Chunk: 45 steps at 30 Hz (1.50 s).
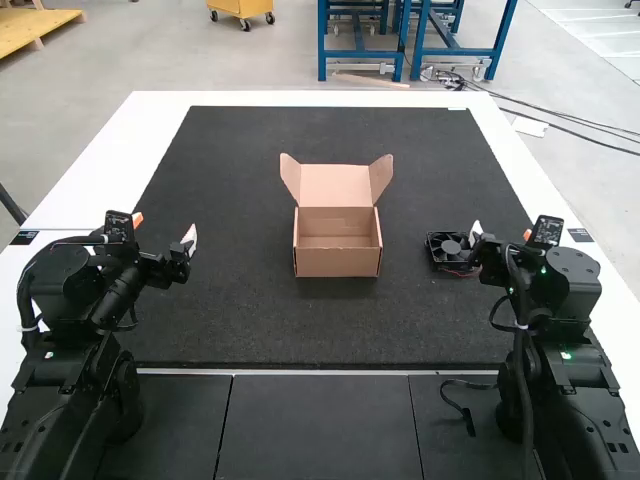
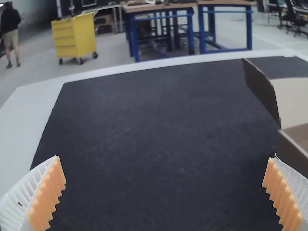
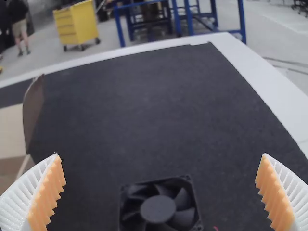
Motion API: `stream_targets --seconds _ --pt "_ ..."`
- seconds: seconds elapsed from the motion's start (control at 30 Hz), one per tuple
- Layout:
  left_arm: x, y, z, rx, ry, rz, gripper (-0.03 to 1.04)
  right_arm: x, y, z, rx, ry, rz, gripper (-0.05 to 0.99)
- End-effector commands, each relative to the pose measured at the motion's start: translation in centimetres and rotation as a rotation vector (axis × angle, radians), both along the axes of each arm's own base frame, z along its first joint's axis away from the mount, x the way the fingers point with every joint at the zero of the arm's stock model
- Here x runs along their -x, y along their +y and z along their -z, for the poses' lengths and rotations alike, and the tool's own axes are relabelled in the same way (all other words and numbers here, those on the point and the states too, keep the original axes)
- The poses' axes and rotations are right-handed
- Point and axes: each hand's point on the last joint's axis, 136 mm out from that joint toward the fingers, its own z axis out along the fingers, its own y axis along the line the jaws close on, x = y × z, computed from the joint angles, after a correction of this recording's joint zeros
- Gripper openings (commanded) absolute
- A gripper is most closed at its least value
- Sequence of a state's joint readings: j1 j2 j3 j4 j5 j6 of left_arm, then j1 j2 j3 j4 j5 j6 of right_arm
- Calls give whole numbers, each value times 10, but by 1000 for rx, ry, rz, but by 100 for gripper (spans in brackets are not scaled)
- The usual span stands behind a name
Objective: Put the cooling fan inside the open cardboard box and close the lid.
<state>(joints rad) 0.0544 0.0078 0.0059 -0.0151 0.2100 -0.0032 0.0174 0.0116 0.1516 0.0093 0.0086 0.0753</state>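
1. Cardboard box (image 1: 338, 240) sat mid-mat, open at the top, with the lid standing up at the far side and its two side flaps splayed out.
2. Cooling fan (image 1: 449, 247) lay flat on the black mat (image 1: 230, 310), outside the box and near its right side, apart from it.
3. Right gripper (image 3: 159, 161) was at the fan's right edge with its fingers spread wide and released. In the right wrist view the fan (image 3: 156, 209) sat between the two orange pads (image 3: 45, 192), and neither pad touched it.
4. Left gripper (image 1: 163, 228) was over the mat's left part, well apart from the box, its fingers wide apart and grasping nothing.
5. The left wrist view showed bare mat between its pads (image 2: 47, 195), with the box's near flap (image 2: 262, 89) off to one side.
6. The mat lay on a white table (image 1: 95, 160).
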Motion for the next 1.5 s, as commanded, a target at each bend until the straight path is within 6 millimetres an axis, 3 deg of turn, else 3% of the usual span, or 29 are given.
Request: stream_targets --seconds 0.0,0.33,0.4,0.53,0.73,0.9,1.07,1.2,1.37,1.47 --pt "0 2 -3 17 -14 -7 97 -1 -1 70 -6 131 7 91" --pt "0 6 -8 32 -33 -27 95 -1 2 68 13 123 -11 91" --pt "0 8 -19 41 -78 -39 95 -4 1 54 5 66 -6 91" --pt "-1 19 -20 41 -81 -102 96 -6 -2 15 5 -82 10 91" --pt "12 27 -89 48 -294 -152 96 -1 -7 -40 9 -199 32 91" --pt "16 32 -134 52 -316 -182 96 -8 -8 -80 10 -194 33 91" --pt "0 41 -155 56 -196 -226 97 -21 -8 -111 7 -157 36 91" --pt "-6 40 -172 84 -184 -217 97 -26 -1 -112 9 -72 -2 91" --pt "-15 18 -169 124 -127 -98 96 -20 1 -99 52 86 -18 91" --pt "-33 15 -120 123 83 -94 96 -12 -2 -98 68 167 -7 91"
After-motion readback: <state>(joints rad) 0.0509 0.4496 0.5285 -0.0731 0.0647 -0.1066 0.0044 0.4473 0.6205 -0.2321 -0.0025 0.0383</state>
